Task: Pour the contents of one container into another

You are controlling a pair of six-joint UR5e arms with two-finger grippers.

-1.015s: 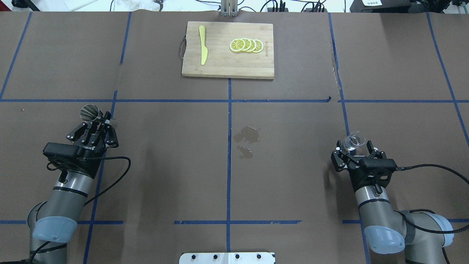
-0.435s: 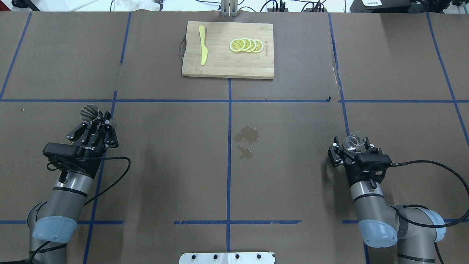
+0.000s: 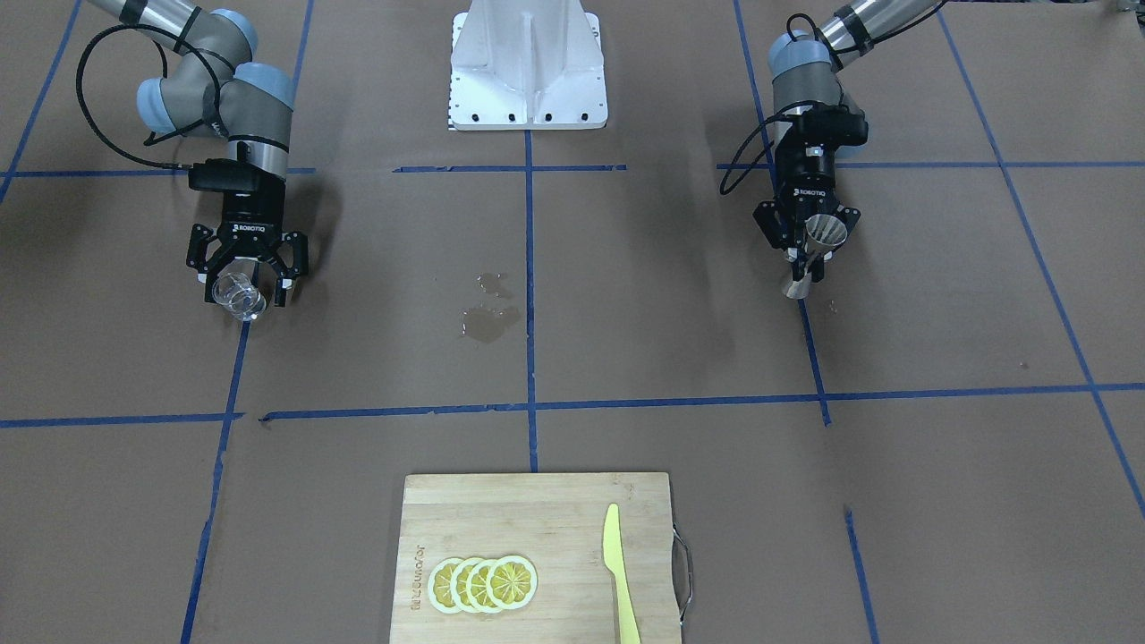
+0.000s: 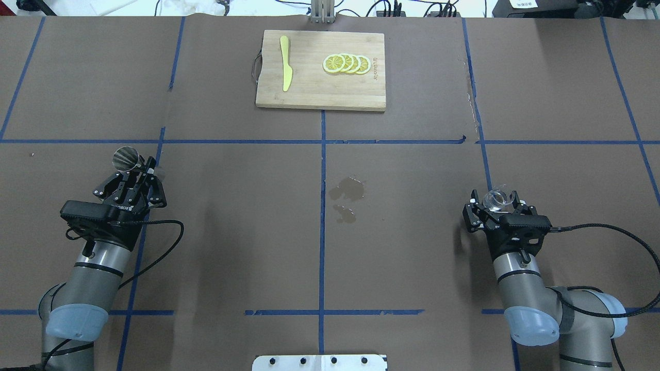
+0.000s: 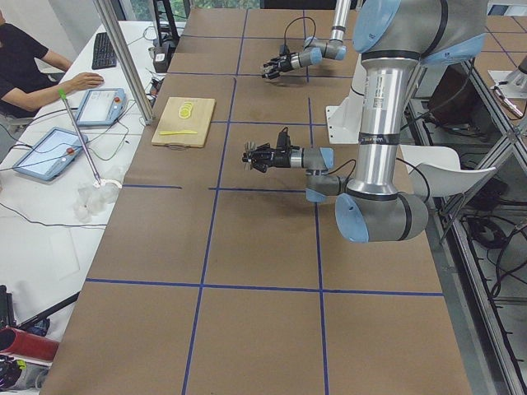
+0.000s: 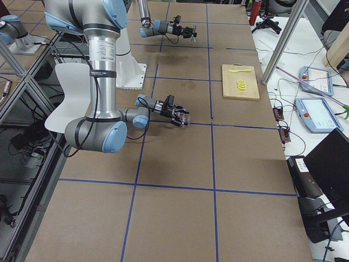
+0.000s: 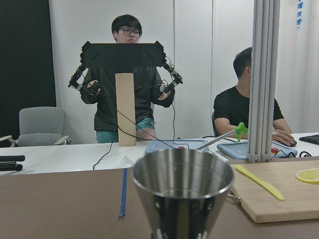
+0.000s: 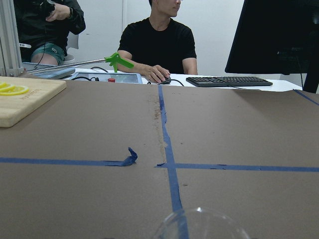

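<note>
The clear glass cup (image 4: pixel 499 200) sits between the fingers of the right gripper (image 4: pixel 497 206), mouth up and long axis close to upright, on the robot's right half of the table. In the front-facing view the cup (image 3: pixel 238 295) hangs just below the gripper body, its round rim showing. The right gripper pinches it from both sides, lifted off the brown table cover (image 4: pixel 412 232); only the cup's rim (image 8: pixel 202 224) shows at the bottom of the right wrist view.

The metal jigger (image 4: pixel 125 158) is far across the table on the robot's left, pinched at its narrow waist by the left gripper (image 4: pixel 140 172). Its long axis leans a little off vertical, wide mouth up, and in the front-facing view the jigger (image 3: pixel 812 255) shows 2 cones, the lower one well clear of the table. The left wrist view looks straight across its open bowl (image 7: pixel 183 174).

Between the 2 arms lies wide bare table, crossed by blue tape lines (image 4: pixel 323 221), with 2 wet patches (image 4: pixel 348 196) near the centre line. A wooden cutting board (image 4: pixel 320 69) lies at the far edge, well apart from both grippers, bearing 4 lemon slices (image 4: pixel 346 63) and a yellow knife (image 4: pixel 285 62). People (image 7: pixel 124 79) sit or stand beyond the far edge.
</note>
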